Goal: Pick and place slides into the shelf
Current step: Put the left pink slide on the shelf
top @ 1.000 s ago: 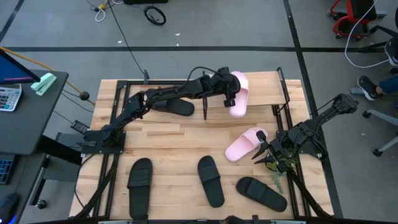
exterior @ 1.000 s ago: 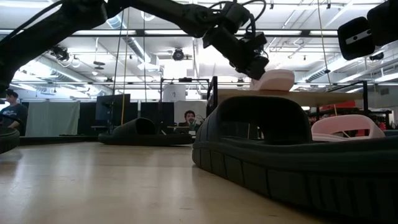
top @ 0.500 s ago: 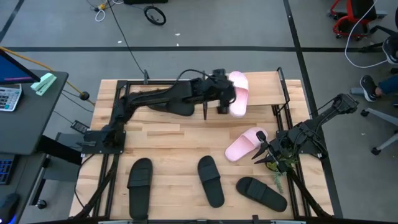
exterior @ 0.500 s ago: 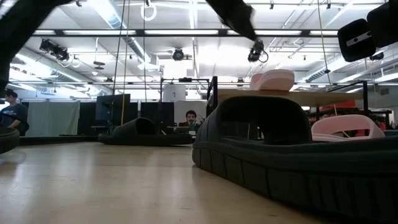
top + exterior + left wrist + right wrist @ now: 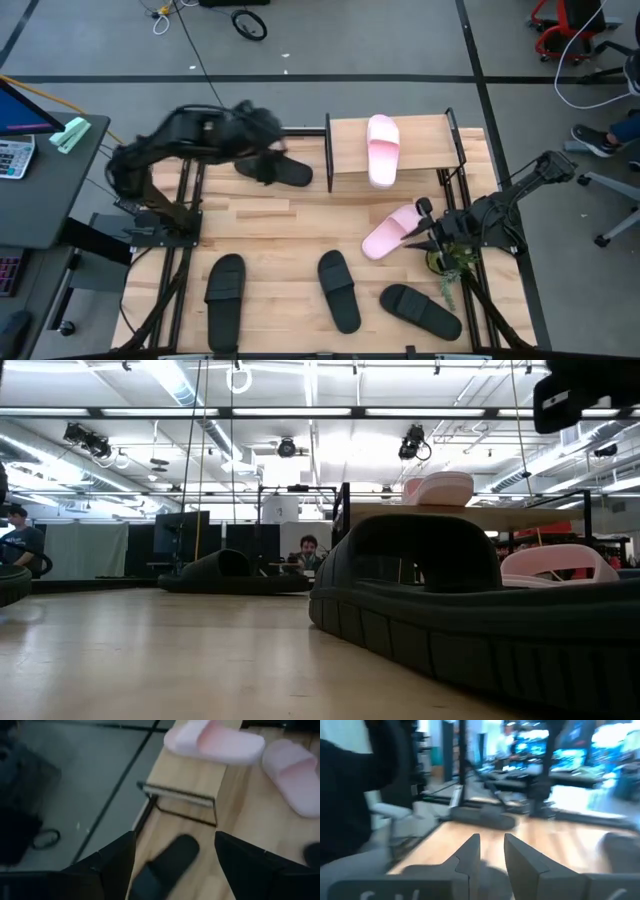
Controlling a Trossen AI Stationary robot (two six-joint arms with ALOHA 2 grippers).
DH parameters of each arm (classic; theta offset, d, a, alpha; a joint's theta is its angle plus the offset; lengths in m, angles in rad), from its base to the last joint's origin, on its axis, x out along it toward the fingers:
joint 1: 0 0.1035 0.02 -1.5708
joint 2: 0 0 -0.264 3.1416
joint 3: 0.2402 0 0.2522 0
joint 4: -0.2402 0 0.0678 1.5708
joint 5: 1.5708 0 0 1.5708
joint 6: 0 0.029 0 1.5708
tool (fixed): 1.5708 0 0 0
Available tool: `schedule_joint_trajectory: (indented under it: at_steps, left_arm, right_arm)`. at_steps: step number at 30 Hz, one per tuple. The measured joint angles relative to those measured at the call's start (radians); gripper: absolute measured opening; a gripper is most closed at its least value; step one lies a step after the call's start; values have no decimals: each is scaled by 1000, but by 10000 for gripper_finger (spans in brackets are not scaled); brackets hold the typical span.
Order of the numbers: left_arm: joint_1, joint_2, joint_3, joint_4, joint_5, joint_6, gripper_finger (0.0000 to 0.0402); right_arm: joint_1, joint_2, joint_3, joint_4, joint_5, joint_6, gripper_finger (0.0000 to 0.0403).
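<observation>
The wooden table (image 5: 290, 225) carried the shelf (image 5: 430, 135) at its far edge, with 1 pink slide (image 5: 382, 148) on the top board. Directly on the table lay 1 pink slide (image 5: 392, 231) and 4 black slides: (image 5: 280, 170), (image 5: 225, 300), (image 5: 339, 290), (image 5: 420, 310).

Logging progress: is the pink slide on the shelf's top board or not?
On: the pink slide lies flat on the shelf top board.

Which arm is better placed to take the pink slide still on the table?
Right, probably. The right gripper sits beside the pink slide on the table, while the left gripper is drawn back at the far left, empty, fingers open.
</observation>
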Motion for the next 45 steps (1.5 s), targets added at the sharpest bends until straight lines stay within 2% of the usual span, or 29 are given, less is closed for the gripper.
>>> schedule_joint_trajectory:
  at_steps: [2, 6, 8, 10, 14, 18, 20, 24, 29, 31, 33, 39, 42, 45]
  left_arm:
    - [-21, -28, -1, -84, -15, -58, 271]
    - [-66, -65, -1, -122, -100, -111, 272]
    - [-82, -73, -1, -125, -129, -116, 271]
    - [-93, -74, -1, -127, -134, -112, 270]
    - [-113, -87, -4, -154, -134, -141, 265]
    - [-142, -159, -60, -151, -145, -179, 262]
    - [-151, -216, -140, -151, -172, -224, 260]
    - [-183, -364, -399, -96, -235, -320, 259]
    - [-223, -557, -732, 72, -232, -357, 256]
    - [-231, -619, -828, 131, -232, -367, 254]
    - [-234, -675, -904, 162, -233, -375, 254]
    - [-235, -776, -1030, 188, -234, -405, 255]
    - [-235, -805, -1058, 187, -234, -424, 251]
    - [-235, -821, -1080, 188, -234, -424, 248]
  right_arm:
    - [-24, 17, 0, 33, 33, -53, 94]
    - [-100, 66, 0, 207, 63, -199, 94]
    - [-145, 101, 6, 296, 58, -219, 94]
    - [-189, 152, 43, 301, 56, -207, 94]
    - [-260, 305, 182, 198, 48, -214, 94]
    - [-290, 491, 362, 12, 47, -268, 92]
    - [-296, 570, 450, -124, 46, -295, 92]
    - [-303, 703, 608, -313, 59, -297, 92]
    - [-303, 826, 747, -362, 59, -261, 91]
    - [-305, 863, 802, -395, 58, -241, 93]
    - [-311, 893, 874, -513, 57, -192, 97]
    - [-322, 973, 1070, -990, 119, 4, 124]
    - [-321, 1004, 1109, -1161, 164, 117, 142]
    - [-319, 1031, 1092, -1278, 208, 188, 163]
